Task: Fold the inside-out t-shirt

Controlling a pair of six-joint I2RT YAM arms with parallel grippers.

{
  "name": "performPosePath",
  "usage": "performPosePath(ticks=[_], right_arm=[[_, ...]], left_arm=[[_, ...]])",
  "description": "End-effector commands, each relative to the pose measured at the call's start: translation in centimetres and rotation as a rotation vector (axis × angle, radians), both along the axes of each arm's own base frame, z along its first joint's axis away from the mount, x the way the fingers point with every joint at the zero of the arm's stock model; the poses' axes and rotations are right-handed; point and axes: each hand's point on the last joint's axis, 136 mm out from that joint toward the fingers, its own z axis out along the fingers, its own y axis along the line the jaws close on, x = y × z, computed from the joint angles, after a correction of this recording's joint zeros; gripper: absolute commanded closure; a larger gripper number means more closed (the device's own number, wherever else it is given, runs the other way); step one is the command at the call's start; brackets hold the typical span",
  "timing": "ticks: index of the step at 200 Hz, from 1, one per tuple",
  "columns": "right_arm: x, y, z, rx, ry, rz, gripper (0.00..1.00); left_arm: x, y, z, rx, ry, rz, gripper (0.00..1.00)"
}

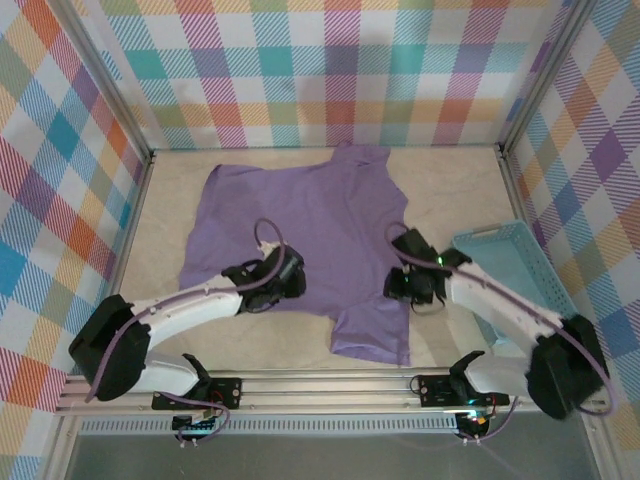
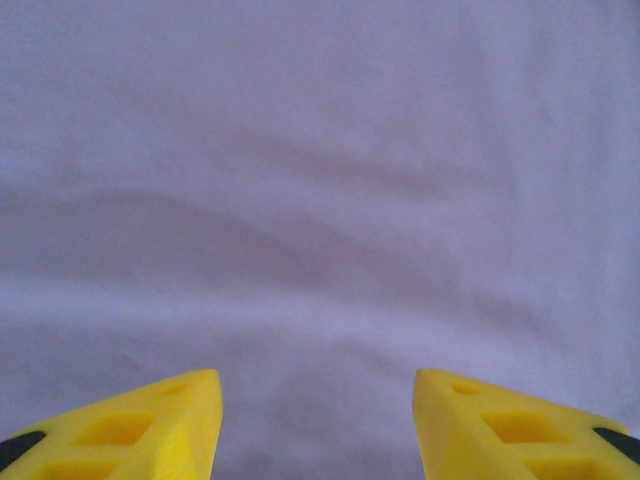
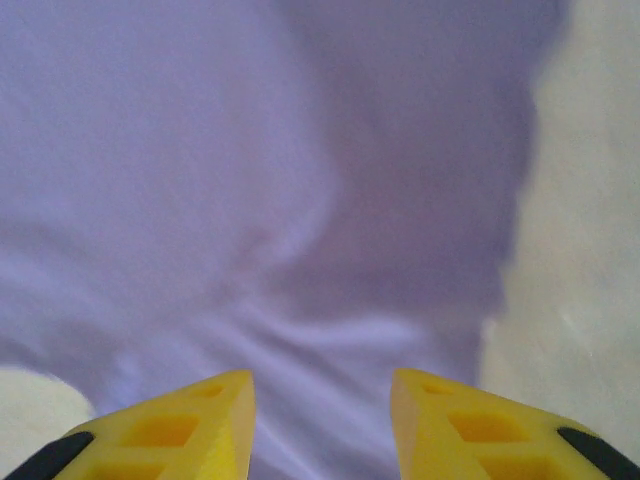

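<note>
**Hovering end effectors, both spread**

A plain lavender-purple short-sleeved t-shirt (image 1: 300, 210) lies rumpled on the beige desk (image 1: 450, 190). The left end effector (image 2: 315, 380) and right end effector (image 3: 322, 378) sit above its near half, yellow fingers apart, pinching nothing.

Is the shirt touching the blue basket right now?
Apart. The top view shows a strip of bare table between the shirt and the basket.

t-shirt (image 1: 300, 215): thin matt cloth, soft and lightly rippled
fingers (image 2: 150, 430): yellow plastic, matt, smooth here
basket (image 1: 520, 270): light blue plastic, slight sheen
table (image 1: 455, 195): pale, smooth, matt
rail (image 1: 330, 382): bare metal — dull shine
</note>
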Motion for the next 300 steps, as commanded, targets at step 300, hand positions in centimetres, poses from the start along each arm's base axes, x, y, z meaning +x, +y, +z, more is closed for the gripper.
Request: performPosePath(ticks=[300], right_arm=[[26.2, 7.2, 2.9, 0.047, -0.229, 0.210, 0.52]], left_arm=[[20.4, 19.3, 3.0, 0.154, 0.151, 0.552, 0.28]])
